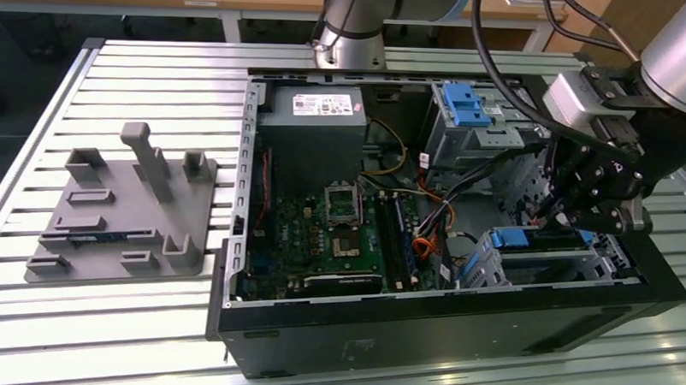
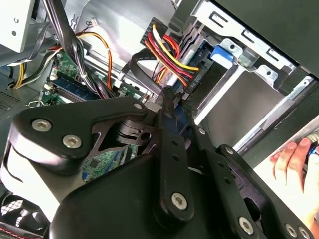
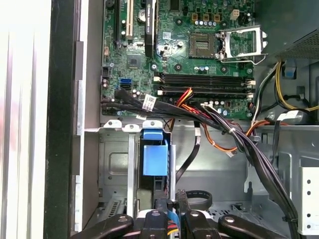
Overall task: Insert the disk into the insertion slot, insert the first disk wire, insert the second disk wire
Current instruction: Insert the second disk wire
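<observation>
The disk (image 1: 543,241) lies inside the insertion slot (image 1: 597,268), the low silver cage at the exterior view's right. Its blue handle tab (image 3: 153,158) points towards the motherboard, and the tab (image 2: 222,53) also appears in the second wrist view. My gripper (image 1: 556,219) hangs at the other end of the disk. Its fingertips (image 2: 167,95) stand close together, shut on the end of a dark disk wire. A black connector (image 2: 172,55) with red, yellow and orange leads sits right beyond them. In the first wrist view my gripper (image 3: 169,206) is beside a looped black cable (image 3: 195,200).
The open computer case holds a green motherboard (image 1: 335,235), a grey power supply (image 1: 311,114) and a taller grey cage with a blue latch (image 1: 466,107). Cable bundles (image 3: 234,134) cross between board and cages. A grey fixture (image 1: 131,211) stands on the slatted table. A person's hand (image 2: 289,159) rests outside the case.
</observation>
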Controlling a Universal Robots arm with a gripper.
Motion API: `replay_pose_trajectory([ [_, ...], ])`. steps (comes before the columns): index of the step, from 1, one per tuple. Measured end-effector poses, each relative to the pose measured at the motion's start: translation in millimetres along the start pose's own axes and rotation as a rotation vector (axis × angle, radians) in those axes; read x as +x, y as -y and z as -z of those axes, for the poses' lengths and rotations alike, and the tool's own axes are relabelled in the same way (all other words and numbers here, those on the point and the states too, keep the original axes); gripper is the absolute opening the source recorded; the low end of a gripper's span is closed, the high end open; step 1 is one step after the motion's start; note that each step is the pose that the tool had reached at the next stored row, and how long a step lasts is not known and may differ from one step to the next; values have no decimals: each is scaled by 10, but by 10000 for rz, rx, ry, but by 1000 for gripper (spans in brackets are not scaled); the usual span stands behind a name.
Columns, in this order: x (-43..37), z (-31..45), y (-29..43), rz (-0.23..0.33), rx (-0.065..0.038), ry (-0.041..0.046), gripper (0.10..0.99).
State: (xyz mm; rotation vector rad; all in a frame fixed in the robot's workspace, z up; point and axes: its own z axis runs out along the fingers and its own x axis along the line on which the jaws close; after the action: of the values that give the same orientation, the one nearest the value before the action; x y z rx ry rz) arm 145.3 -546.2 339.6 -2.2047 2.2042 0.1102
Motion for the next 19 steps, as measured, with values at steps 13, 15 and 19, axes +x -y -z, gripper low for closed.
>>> replay_pose_trajectory([
  [13,11,-18,7,-23,1,13,196],
  [15,12,-23,8,-23,1,12,196],
  [19,13,-32,10,-23,-1,13,196],
])
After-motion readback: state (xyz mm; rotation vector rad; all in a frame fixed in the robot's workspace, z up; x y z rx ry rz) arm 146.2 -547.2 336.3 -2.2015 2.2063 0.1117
